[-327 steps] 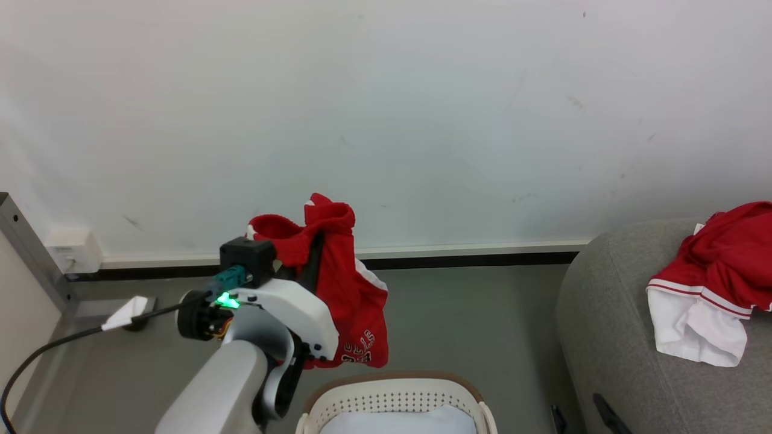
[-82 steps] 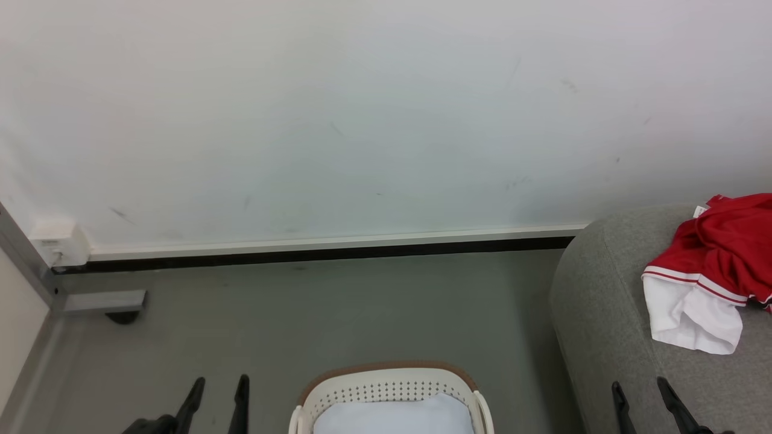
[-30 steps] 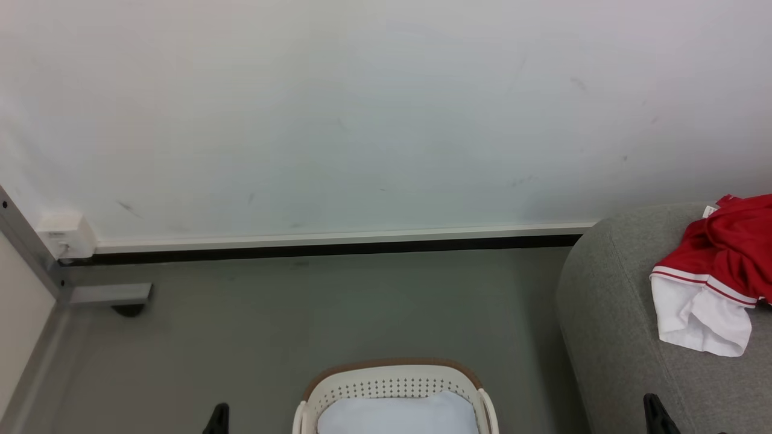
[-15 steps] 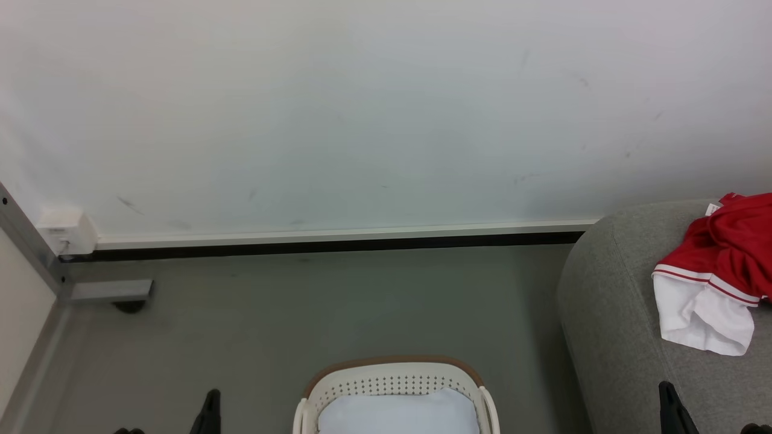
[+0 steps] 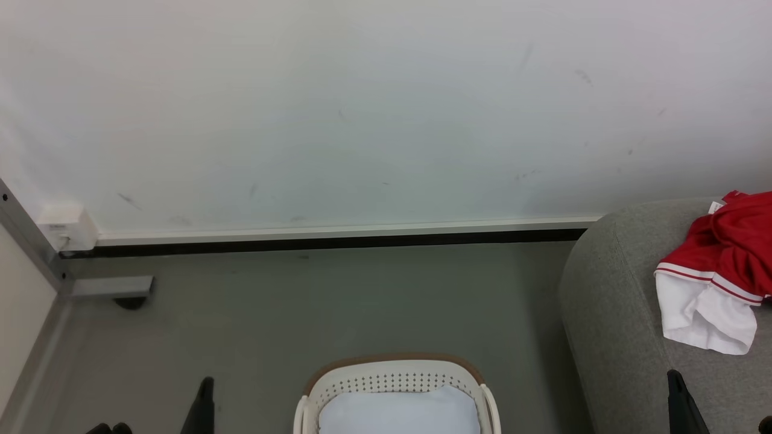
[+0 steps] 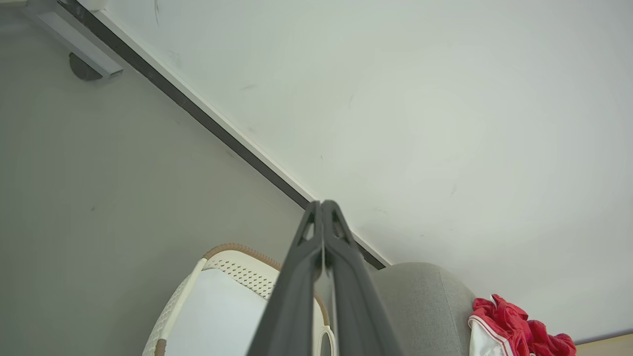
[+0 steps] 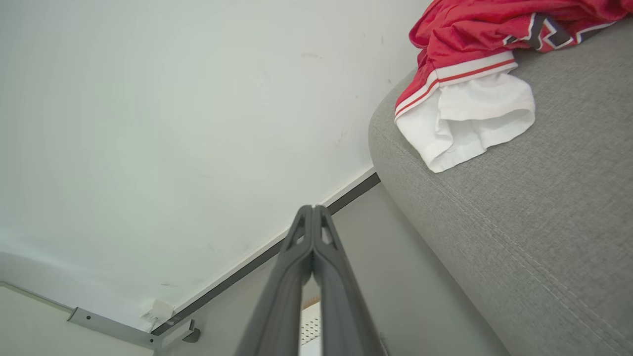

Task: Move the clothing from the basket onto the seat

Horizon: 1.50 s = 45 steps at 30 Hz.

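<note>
The clothing (image 5: pixel 721 265), red with a white band and lining, lies bunched on the grey seat (image 5: pixel 609 313) at the right; it also appears in the right wrist view (image 7: pixel 460 64) and in the left wrist view (image 6: pixel 514 329). The cream basket (image 5: pixel 392 369) with a brown rim stands on the floor at the bottom centre and holds a pale flat pad (image 5: pixel 398 413). My left gripper (image 5: pixel 207 386) is shut and empty, left of the basket. My right gripper (image 5: pixel 673 381) is shut and empty, low over the seat's front, below the clothing.
A white wall with a dark baseboard (image 5: pixel 338 241) runs behind the grey floor (image 5: pixel 301 313). A metal frame with a foot (image 5: pixel 111 288) and a white socket box (image 5: pixel 65 226) sit at the left corner.
Both shut fingertips have risen a little higher into the head view, the right one drifting right. The whole picture has shifted slightly. The clothing and basket lie as before.
</note>
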Tool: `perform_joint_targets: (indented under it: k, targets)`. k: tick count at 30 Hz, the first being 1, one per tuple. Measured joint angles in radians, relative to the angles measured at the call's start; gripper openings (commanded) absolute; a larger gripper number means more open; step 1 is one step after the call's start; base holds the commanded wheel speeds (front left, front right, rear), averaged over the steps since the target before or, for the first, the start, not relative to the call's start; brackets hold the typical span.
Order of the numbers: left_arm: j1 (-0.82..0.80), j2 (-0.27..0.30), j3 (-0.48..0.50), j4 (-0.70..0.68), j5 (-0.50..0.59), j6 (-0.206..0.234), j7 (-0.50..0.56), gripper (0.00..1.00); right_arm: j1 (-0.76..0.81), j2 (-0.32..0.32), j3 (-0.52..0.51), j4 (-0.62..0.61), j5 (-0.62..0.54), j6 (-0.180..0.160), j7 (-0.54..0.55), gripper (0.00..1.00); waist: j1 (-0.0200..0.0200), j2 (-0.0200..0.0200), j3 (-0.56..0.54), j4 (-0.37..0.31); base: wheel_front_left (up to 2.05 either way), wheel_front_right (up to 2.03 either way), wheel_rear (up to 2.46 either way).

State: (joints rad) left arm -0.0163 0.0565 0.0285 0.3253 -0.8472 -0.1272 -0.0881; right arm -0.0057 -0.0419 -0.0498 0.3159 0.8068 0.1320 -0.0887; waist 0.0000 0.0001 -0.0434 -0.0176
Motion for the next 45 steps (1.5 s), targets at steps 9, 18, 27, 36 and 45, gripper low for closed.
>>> perform_joint_targets:
  k: [9,18,27,36,45]
  targets:
    - [-0.012,-0.001,0.012,-0.010,-0.114,0.000,0.028,0.00,-0.014,0.000,-0.011,-0.012,0.115,0.000,0.029,0.00,0.0000,0.0000,0.005,0.002,0.00,0.00,0.00]
    - [-0.023,-0.003,0.025,-0.019,-0.210,0.000,0.056,0.00,-0.031,0.000,-0.019,-0.022,0.217,0.000,0.057,0.00,0.0000,0.0000,0.010,0.004,0.00,0.00,0.00]
    - [-0.036,-0.003,0.034,-0.031,-0.305,0.000,0.080,0.00,-0.038,-0.001,-0.025,-0.028,0.320,0.000,0.080,0.00,0.0000,0.0000,0.015,0.006,0.00,0.00,0.00]
    - [-0.045,-0.004,0.043,-0.040,-0.383,0.000,0.105,0.00,-0.053,-0.001,-0.032,-0.036,0.406,0.000,0.104,0.00,0.0000,0.0000,0.020,0.007,0.00,0.00,0.00]
    - [-0.055,-0.005,0.053,-0.047,-0.470,0.000,0.123,0.00,-0.059,-0.002,-0.040,-0.043,0.494,0.000,0.124,0.00,0.0000,0.0000,0.024,0.009,0.00,0.00,0.00]
